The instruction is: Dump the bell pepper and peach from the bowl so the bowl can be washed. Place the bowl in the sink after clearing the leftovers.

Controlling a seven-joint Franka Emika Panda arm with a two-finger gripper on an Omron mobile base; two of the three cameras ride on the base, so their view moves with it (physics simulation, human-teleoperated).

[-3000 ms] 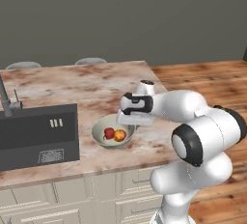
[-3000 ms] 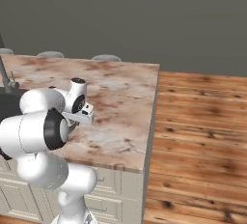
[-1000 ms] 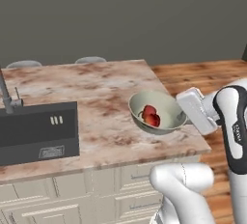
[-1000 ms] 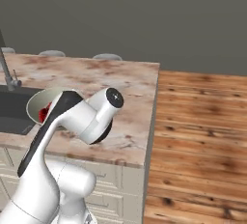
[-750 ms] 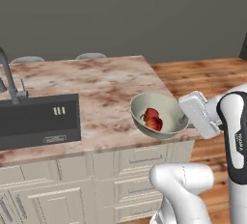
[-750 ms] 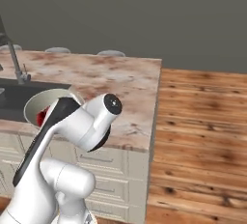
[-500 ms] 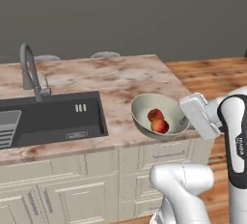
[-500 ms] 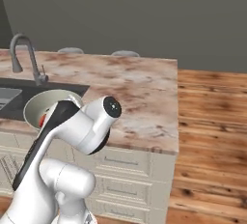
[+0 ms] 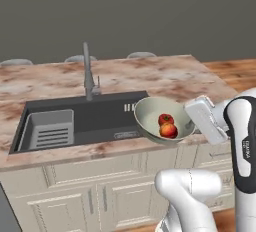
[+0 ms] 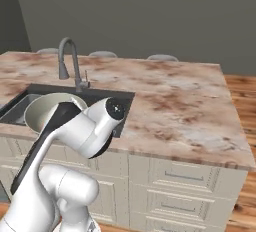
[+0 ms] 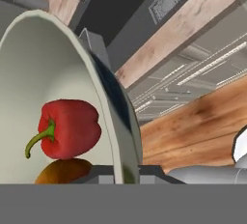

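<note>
Gripper (image 11: 126, 170): jaws closed on the rim of the bowl (image 9: 150, 118), one finger (image 11: 108, 80) on the outer wall, the other inside; the white hand sits at the bowl's right edge in the left base view.
Bowl: held in the air, tilted, its open side turned towards the camera in the left base view; it hangs over the front edge of the counter (image 9: 165, 76), at the right front corner of the sink (image 9: 100, 118). In the right base view the bowl (image 10: 42, 110) shows behind the dark forearm, in front of the sink (image 10: 95, 98).
Pepper (image 9: 165, 119): inside the bowl, red, with a green stem visible in the hand view (image 11: 70, 129); it rests against the inner wall, touching the peach.
Peach (image 9: 168, 130): inside the bowl, orange-yellow, at the lowest part of the bowl, just below the pepper; in the hand view the peach (image 11: 62, 171) is partly cut off by the lower band.
Sink: dark basin set in the counter, with a lighter ribbed tray (image 9: 50, 130) at its left end.
Tap (image 9: 88, 73): grey, standing behind the basin, upright on the counter (image 10: 175, 96) in the right base view as well (image 10: 70, 61).
Cabinets (image 9: 90, 186): cream drawer fronts below the counter.
Floor (image 10: 242, 126): wood planks to the right of the counter.
</note>
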